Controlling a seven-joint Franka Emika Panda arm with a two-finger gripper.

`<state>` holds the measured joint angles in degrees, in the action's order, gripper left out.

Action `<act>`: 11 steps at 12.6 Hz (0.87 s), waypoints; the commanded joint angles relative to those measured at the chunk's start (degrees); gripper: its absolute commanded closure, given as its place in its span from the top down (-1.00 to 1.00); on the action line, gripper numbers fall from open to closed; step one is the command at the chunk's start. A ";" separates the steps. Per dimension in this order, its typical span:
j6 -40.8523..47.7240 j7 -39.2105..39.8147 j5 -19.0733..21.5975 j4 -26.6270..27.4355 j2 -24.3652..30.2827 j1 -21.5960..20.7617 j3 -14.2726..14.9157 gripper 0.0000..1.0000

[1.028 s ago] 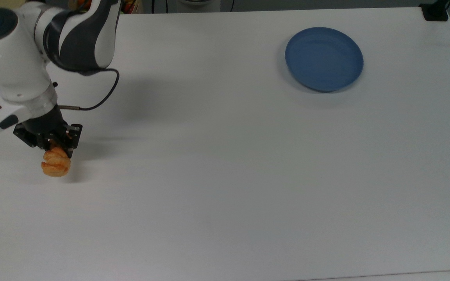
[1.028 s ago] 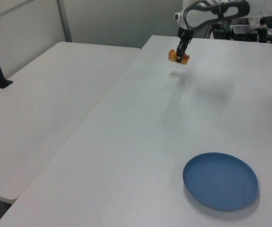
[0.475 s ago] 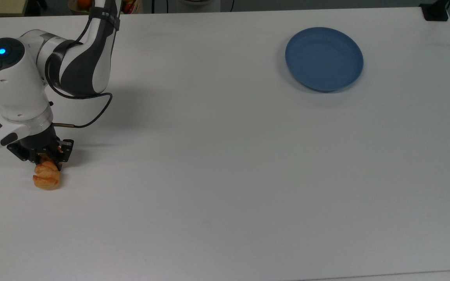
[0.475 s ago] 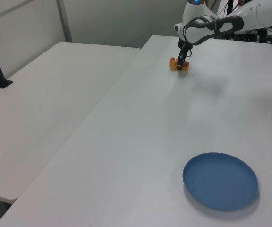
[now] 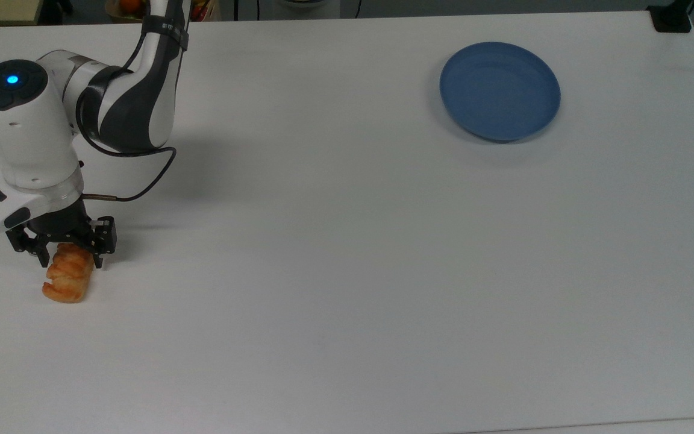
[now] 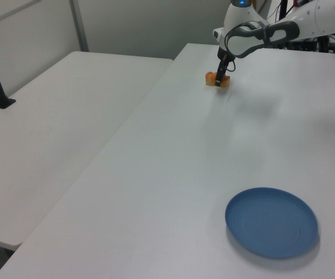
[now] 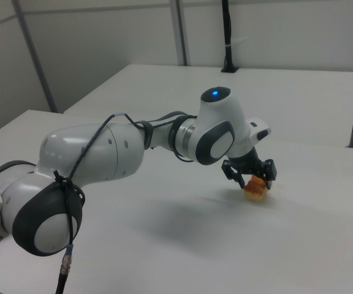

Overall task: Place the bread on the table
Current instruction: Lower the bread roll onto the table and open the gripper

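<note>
In the top view, my end effector (image 5: 70, 256) sits directly over the upper end of the bread (image 5: 68, 278), near the bench's (image 5: 335, 271) left edge in the top view. Its two dark fingers stand spread, one to each side of the roll, so I judge the grip released. The bread lies flat on the white matte bench, its long axis running out from under the fingers toward the bench's near edge, tilted a little. It is a small golden-orange roll with a lumpy, segmented glazed top. The round blue plate (image 5: 499, 90) is smooth, empty and well apart, toward the far right corner.

In the left view, the bread (image 6: 212, 78) rests near the bench's far left corner, with the end effector (image 6: 220, 80) right at it and the blue plate (image 6: 271, 221) close to the camera.

In the right view, the end effector (image 7: 248, 173) hangs just above the bread (image 7: 255, 188), fingers straddling it. Lifting straight up should clear it, I judge.
</note>
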<state>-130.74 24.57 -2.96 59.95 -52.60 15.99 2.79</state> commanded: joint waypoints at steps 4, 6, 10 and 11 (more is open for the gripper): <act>-1.71 0.13 -1.35 8.40 10.11 -0.52 -0.42 1.00; -0.57 -0.74 -1.08 13.84 17.40 -2.79 -0.33 1.00; 13.08 -13.00 -0.90 19.07 29.37 -5.52 -0.42 1.00; 18.45 -18.97 -0.90 19.24 32.09 -7.01 -0.42 1.00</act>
<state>-121.20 16.22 -3.86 72.76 -29.51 11.97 2.15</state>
